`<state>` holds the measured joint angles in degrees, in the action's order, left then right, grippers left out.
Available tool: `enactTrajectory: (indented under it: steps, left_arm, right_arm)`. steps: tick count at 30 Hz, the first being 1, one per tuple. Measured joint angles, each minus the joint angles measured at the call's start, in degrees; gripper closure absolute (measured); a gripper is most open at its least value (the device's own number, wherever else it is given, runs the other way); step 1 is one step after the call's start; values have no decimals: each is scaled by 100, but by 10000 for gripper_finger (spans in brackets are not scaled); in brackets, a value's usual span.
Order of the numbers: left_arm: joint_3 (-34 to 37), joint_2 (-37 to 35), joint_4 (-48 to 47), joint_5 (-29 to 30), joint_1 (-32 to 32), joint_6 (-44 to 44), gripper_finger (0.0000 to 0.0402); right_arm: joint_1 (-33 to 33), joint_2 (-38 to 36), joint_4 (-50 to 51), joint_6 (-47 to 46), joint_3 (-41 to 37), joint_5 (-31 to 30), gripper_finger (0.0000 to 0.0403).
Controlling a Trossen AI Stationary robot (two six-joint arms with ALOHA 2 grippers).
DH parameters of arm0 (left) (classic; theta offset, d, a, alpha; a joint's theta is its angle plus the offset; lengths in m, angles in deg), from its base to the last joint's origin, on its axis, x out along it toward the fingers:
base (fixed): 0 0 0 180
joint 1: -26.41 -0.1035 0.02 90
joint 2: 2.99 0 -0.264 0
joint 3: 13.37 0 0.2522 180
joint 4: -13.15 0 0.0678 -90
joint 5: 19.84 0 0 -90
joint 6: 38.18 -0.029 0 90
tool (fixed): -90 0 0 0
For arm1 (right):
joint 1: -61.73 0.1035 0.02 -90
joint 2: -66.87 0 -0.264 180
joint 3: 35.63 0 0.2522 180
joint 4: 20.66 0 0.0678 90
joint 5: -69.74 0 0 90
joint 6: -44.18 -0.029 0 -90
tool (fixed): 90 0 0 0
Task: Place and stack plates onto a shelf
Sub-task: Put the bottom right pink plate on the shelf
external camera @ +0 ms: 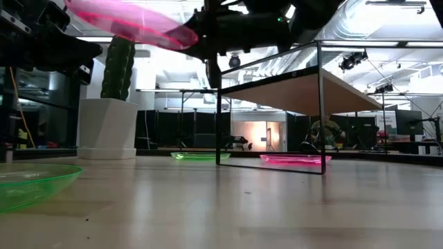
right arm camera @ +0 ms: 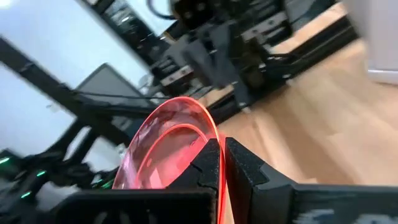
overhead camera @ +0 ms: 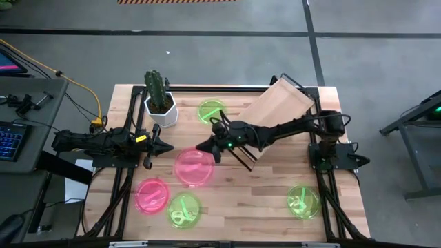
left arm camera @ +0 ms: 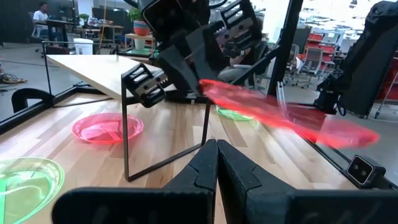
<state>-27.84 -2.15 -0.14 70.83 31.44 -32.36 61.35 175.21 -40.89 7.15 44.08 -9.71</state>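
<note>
My right gripper [overhead camera: 205, 148] reaches in from the table's right and is shut on a neon pink plate [overhead camera: 193, 167], held in the air left of the shelf [overhead camera: 279, 107]. The shelf is a light-wood board on a thin black wire frame. My left gripper [overhead camera: 164, 147] is shut and empty, just left of the held plate. A second pink plate [overhead camera: 151, 195] and three green plates [overhead camera: 184, 210] [overhead camera: 303, 201] [overhead camera: 211, 110] lie flat on the table. My right gripper [right arm camera: 222, 149] pinches the pink plate's rim [right arm camera: 211, 134] between its two fingers, on the far edge. The fingers come from the table's right, slanting slightly down. The plate [external camera: 124, 21] is lifted well clear of the table and tilted.
A cactus in a white pot [overhead camera: 160, 103] stands near the far edge, left of the shelf. A black frame [overhead camera: 124, 172] borders the wooden table. Bare wood lies between the shelf and the green plate at the near right. People sit in the room beyond [left arm camera: 40, 12].
</note>
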Motion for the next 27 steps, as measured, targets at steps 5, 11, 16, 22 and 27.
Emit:
enactTrajectory:
  steps: [5, 11, 16, 22, 27]
  left_arm:
    - [0, 0, -2, 0, 0, 0, 401]
    - [0, 0, 0, 0, -1, 0, 401]
    - [0, 0, -4, 0, 0, 0, 401]
    - [0, 0, -2, 0, 1, 0, 401]
    - [0, 0, -2, 0, -1, 0, 401]
  right_arm:
    - [-140, 0, -17, -317, 138, 1083, 403]
    - [-170, -7, -236, -541, 176, 2315, 403]
    - [-270, -73, -1537, -1119, 182, 2658, 403]
    - [-943, -1098, -1194, -867, 193, 2229, 403]
    - [-1403, -2615, 1951, 498, 193, 1134, 403]
